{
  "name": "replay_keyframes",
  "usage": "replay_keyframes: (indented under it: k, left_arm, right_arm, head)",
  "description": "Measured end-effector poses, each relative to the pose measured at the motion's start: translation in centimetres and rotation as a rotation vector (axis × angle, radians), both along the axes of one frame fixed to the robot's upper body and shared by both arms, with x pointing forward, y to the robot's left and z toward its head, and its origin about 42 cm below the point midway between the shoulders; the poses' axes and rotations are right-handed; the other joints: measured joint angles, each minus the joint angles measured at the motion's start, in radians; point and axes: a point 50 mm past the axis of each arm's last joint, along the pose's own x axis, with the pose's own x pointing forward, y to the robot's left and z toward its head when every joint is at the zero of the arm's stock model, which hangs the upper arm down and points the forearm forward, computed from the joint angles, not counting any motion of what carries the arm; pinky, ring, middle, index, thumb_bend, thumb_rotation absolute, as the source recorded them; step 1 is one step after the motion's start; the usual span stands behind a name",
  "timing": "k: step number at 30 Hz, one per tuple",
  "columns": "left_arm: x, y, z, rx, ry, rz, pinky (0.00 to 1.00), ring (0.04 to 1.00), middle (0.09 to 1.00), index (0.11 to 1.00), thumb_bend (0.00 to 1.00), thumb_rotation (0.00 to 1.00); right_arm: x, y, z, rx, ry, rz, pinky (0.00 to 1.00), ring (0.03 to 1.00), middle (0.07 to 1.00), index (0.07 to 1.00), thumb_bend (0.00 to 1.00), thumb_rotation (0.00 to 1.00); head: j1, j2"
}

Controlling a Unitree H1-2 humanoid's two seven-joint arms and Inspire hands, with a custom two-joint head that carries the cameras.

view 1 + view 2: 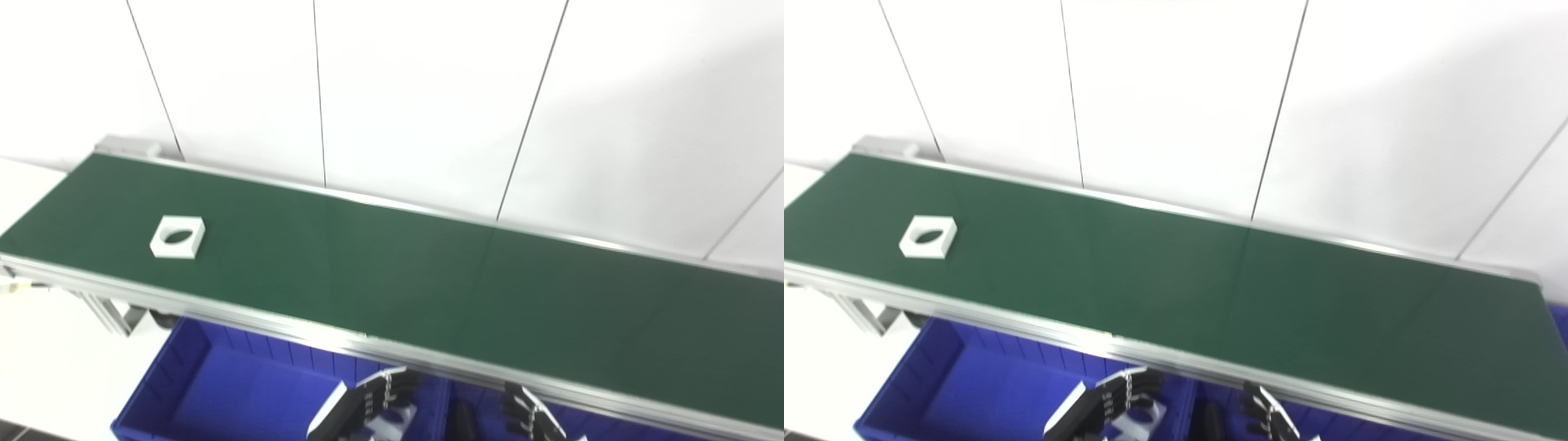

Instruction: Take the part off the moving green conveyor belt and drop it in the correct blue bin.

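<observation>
A white square part with a round hole lies flat on the green conveyor belt, near its left end. Both hands are low at the picture's bottom edge, in front of the belt and over the blue bins. My left hand has its fingers stretched out and apart above the left blue bin. A second white part with a hole shows just under those fingers, inside the bin. My right hand is mostly cut off by the edge; its fingers are spread with nothing in them.
The belt's aluminium rail runs along the near side, above the bins. A second blue bin sits to the right of the first. A white panelled wall stands close behind the belt. The frame leg is at the left.
</observation>
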Motion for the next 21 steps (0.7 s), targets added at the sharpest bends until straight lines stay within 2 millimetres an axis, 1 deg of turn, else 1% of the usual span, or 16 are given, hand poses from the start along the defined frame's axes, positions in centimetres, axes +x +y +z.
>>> replay_keyframes:
  k: [1, 3, 5, 6, 9, 11, 13, 14, 15, 16, 17, 18, 21]
  left_arm:
    - [0.0, 0.0, -0.1, 0.0, 0.002, 0.0, 0.77, 0.82, 0.82, 0.795, 1.0, 0.27]
    - [-0.1, 0.0, -0.2, 0.0, 0.009, 0.0, 0.77, 0.818, 0.818, 0.794, 1.0, 0.27]
    - [-0.1, 0.0, -0.5, 0.001, 0.018, 0.001, 0.76, 0.817, 0.819, 0.792, 1.0, 0.27]
    - [-0.2, 0.0, -0.6, 0.0, 0.024, 0.001, 0.76, 0.817, 0.82, 0.792, 1.0, 0.27]
    - [-0.1, 0.0, -0.7, 0.0, 0.027, 0.001, 0.76, 0.813, 0.817, 0.79, 1.0, 0.28]
    - [0.0, -0.2, -0.7, -0.001, 0.026, 0.008, 0.76, 0.812, 0.814, 0.789, 1.0, 0.29]
    - [0.1, -0.4, -0.8, -0.003, 0.029, 0.012, 0.77, 0.813, 0.813, 0.788, 1.0, 0.29]
    - [0.1, -0.5, -0.8, -0.002, 0.03, 0.009, 0.76, 0.813, 0.812, 0.788, 1.0, 0.29]
    - [0.2, -0.7, -0.8, 0.002, 0.03, 0.005, 0.76, 0.813, 0.812, 0.787, 1.0, 0.29]
    - [0.3, -0.8, -0.9, 0.007, 0.032, 0.0, 0.77, 0.811, 0.805, 0.781, 1.0, 0.28]
    - [0.5, -0.9, -1.1, 0.007, 0.036, -0.002, 0.77, 0.808, 0.8, 0.778, 1.0, 0.28]
    - [0.5, -0.9, -1.1, 0.006, 0.037, -0.003, 0.76, 0.8, 0.793, 0.775, 1.0, 0.28]
    - [0.8, -1.1, -1.2, 0.006, 0.04, 0.006, 0.75, 0.79, 0.788, 0.774, 1.0, 0.3]
  right_arm:
    - [0.0, 0.0, -0.1, 0.001, -0.001, 0.001, 0.76, 0.811, 0.819, 0.868, 0.59, 0.37]
    - [-0.1, 0.0, -0.5, -0.001, 0.007, 0.002, 0.75, 0.808, 0.817, 0.867, 0.6, 0.36]
    - [-0.2, -0.2, -0.6, -0.002, 0.011, 0.0, 0.75, 0.806, 0.816, 0.867, 0.6, 0.36]
    - [-0.2, -0.2, -0.7, -0.002, 0.009, 0.0, 0.75, 0.805, 0.816, 0.867, 0.6, 0.36]
    - [-0.1, -0.3, -1.0, 0.002, 0.01, 0.0, 0.75, 0.809, 0.822, 0.872, 0.6, 0.34]
    - [-0.1, -0.3, -1.1, 0.009, 0.014, 0.0, 0.76, 0.814, 0.826, 0.877, 0.6, 0.34]
    - [0.0, -0.4, -1.1, 0.015, 0.012, -0.001, 0.77, 0.818, 0.827, 0.878, 0.59, 0.33]
    - [0.1, -0.5, -1.1, 0.017, 0.01, -0.003, 0.77, 0.818, 0.826, 0.877, 0.6, 0.34]
    - [0.1, -0.5, -1.1, 0.017, 0.01, -0.004, 0.77, 0.818, 0.825, 0.876, 0.6, 0.35]
    - [0.2, -0.6, -1.2, 0.018, 0.011, -0.004, 0.78, 0.823, 0.829, 0.88, 0.58, 0.31]
    - [0.3, -0.6, -1.4, 0.022, 0.015, -0.004, 0.79, 0.827, 0.832, 0.885, 0.58, 0.29]
    - [0.3, -0.7, -1.5, 0.025, 0.019, -0.005, 0.8, 0.835, 0.839, 0.894, 0.56, 0.27]
    - [0.3, -0.9, -1.5, 0.04, 0.024, -0.004, 0.82, 0.847, 0.846, 0.904, 0.56, 0.27]
  head:
    - [0.002, -0.009]
    - [0.006, -0.009]
    - [0.017, -0.018]
    - [0.031, -0.029]
    - [0.041, -0.04]
    - [0.057, -0.057]
    - [0.063, -0.058]
    - [0.063, -0.058]
    - [0.09, -0.08]
    - [0.113, -0.093]
    - [0.114, -0.094]
    - [0.132, -0.106]
    - [0.137, -0.113]
